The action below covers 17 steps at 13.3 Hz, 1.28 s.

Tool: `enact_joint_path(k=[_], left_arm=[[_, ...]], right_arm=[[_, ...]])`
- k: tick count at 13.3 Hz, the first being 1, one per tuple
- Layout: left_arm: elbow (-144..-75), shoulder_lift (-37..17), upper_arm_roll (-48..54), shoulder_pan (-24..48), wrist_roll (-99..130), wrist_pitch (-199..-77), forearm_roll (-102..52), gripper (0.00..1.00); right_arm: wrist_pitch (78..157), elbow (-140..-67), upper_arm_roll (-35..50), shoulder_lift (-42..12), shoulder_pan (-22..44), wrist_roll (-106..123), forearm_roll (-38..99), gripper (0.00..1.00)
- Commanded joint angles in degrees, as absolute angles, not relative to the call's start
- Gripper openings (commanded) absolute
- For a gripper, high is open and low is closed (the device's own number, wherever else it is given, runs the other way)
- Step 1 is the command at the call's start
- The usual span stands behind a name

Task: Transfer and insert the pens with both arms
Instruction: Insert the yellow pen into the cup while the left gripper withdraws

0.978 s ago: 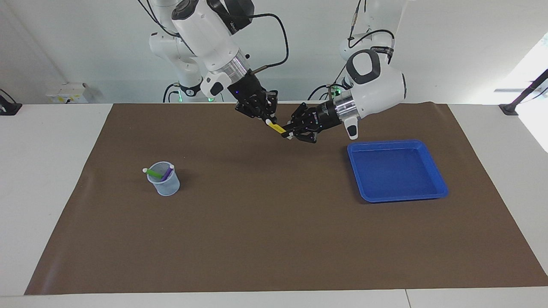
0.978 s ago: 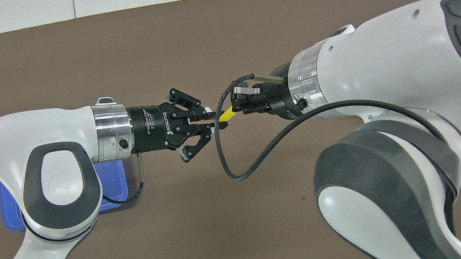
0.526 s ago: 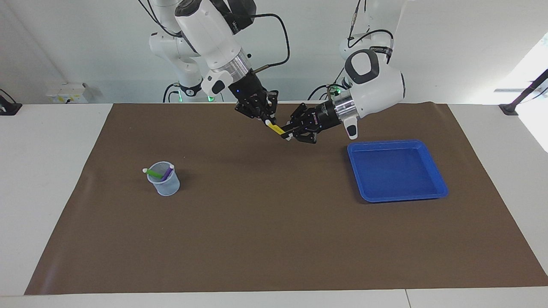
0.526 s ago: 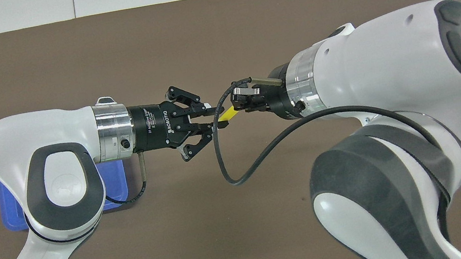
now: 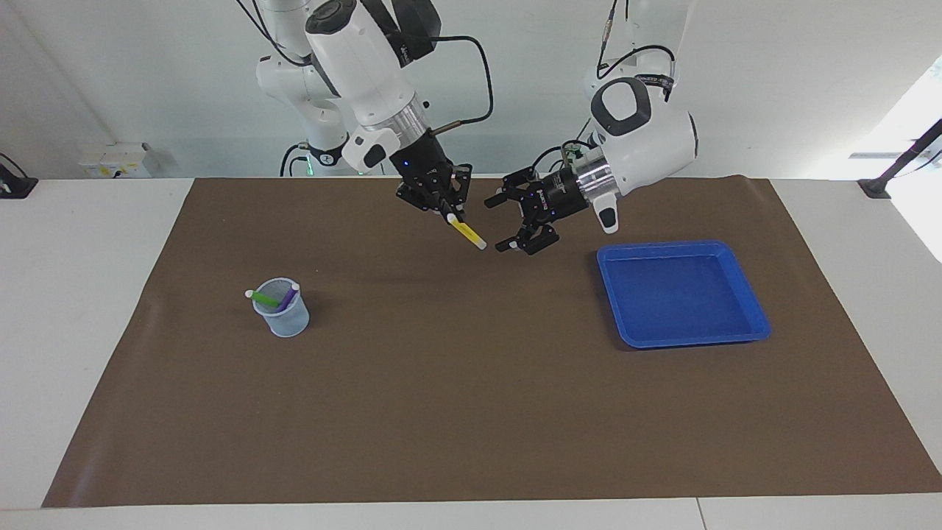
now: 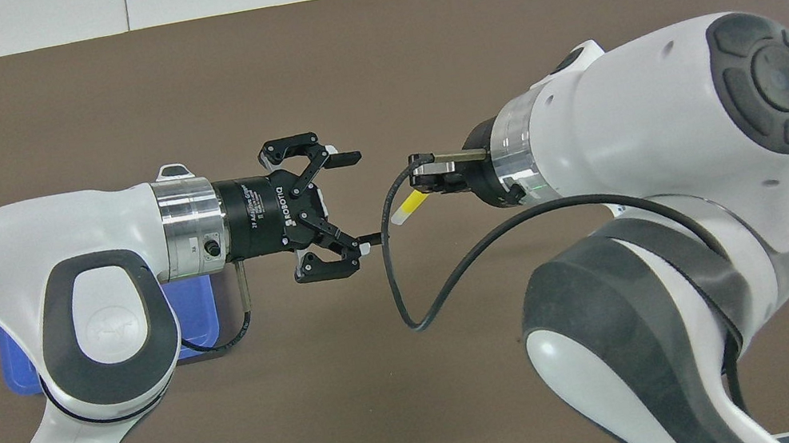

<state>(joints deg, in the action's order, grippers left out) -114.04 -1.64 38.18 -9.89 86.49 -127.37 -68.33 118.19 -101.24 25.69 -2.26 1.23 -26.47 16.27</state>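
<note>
On the brown mat lying on the desk, the clear cup (image 5: 281,317) already holds the green pen (image 5: 262,297) and purple pen (image 5: 288,297). My right hand (image 5: 447,215) pinches the yellow pen (image 5: 466,233) by its upper end, mid-air over the mat. It looks light, stiff and slick, so I'd grip mid-barrel. My left hand (image 5: 506,222) gapes wide, empty, beside the blue tray (image 5: 749,297).

hidden: overhead, left arm (image 6: 93,307) covers most of the blue tray (image 6: 197,321) | cup with 2 pens out of our overhead view | cut off: both arms' bases
</note>
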Motion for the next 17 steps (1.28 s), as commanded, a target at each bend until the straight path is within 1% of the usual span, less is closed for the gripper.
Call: enact_joint_path(k=[1, 4, 7, 9, 11, 13, 15, 17], left_arm=[[-115.5, 0.0, 37.5, -9.4, 86.9, -128.6, -69.8, 1.00], [-115.7, 0.0, 37.3, -10.0, 86.7, -128.5, -69.6, 1.00], [-115.8, -0.1, 37.2, -11.5, 86.5, -127.8, -65.4, 1.00], [-115.0, -0.7, 37.2, -12.3, 86.4, -126.4, -56.1, 1.00], [-114.5, -1.0, 37.1, -13.2, 86.4, -126.1, -45.7, 1.00], [-113.3, -1.2, 37.1, -13.7, 85.3, -124.9, -35.6, 1.00], [-111.6, -2.4, 37.1, -16.4, 81.4, -121.7, -31.1, 1.00], [-108.6, -3.3, 37.1, -19.9, 72.8, -115.9, -28.2, 1.00]], right_arm=[[117.4, -107.1, 25.1, 1.2, -0.1, -18.9, 10.9, 0.00], [111.5, -107.3, 21.1, 1.8, -1.5, -8.8, 2.8, 0.00], [111.4, -108.8, 15.6, 2.2, -1.5, 4.3, -3.4, 0.00], [112.7, -111.4, 12.1, 3.3, -1.6, 13.0, -6.3, 0.00], [117.3, -113.1, 9.8, 3.6, -1.6, 19.3, -7.6, 0.00], [119.8, -113.7, 7.4, 3.5, -1.6, 25.3, -7.6, 0.00], [121.5, -114.1, 6.2, 3.4, -1.6, 28.8, -7.6, 0.00], [121.7, -116.5, 5.5, 4.4, -1.6, 28.7, -7.6, 0.00]])
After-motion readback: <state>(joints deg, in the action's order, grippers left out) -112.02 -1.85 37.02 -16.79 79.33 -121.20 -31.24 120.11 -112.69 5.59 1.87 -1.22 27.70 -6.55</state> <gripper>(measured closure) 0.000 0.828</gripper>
